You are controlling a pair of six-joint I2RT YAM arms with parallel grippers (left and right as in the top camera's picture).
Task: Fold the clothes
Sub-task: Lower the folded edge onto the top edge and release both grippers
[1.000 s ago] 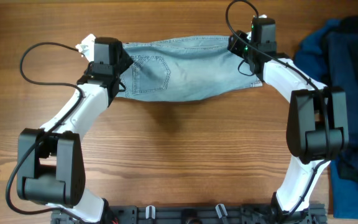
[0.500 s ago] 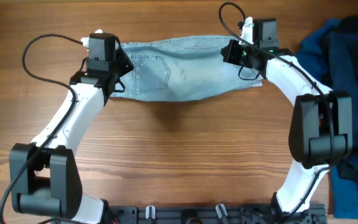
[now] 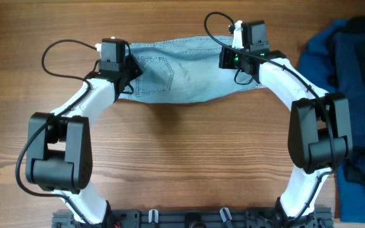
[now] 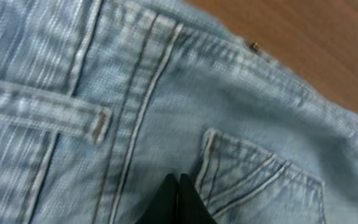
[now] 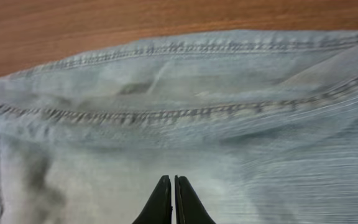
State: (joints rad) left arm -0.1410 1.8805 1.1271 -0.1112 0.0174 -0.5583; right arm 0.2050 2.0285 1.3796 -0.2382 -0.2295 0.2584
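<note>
- Left gripper [image 4: 178,200]: the jaws have just come together. The tips meet over the denim beside the back pocket [image 4: 261,182]. No fabric shows between them, so a pinch cannot be confirmed.
- Right gripper [image 5: 173,200]: the jaws have likewise just closed, tip against tip, above a stitched seam. No fold of cloth is visible in the jaws.
- Both wrists have shifted inward in the last second. The left now sits over the 9 o'clock end of the shorts [image 3: 192,79], the right over the 2 o'clock corner.
- The shorts lie folded in half lengthwise at 12 o'clock on the table [image 3: 182,158], in layers, outline unchanged. One fold is already made.
- Judgement: closing at both ends is probably not yet the grasp for the next fold. Verify that each jaw pair holds cloth before lifting, since an empty closure leaves the garment behind.
- Dark navy garments [image 3: 347,69] lie heaped at 3 o'clock, apart from the shorts.
</note>
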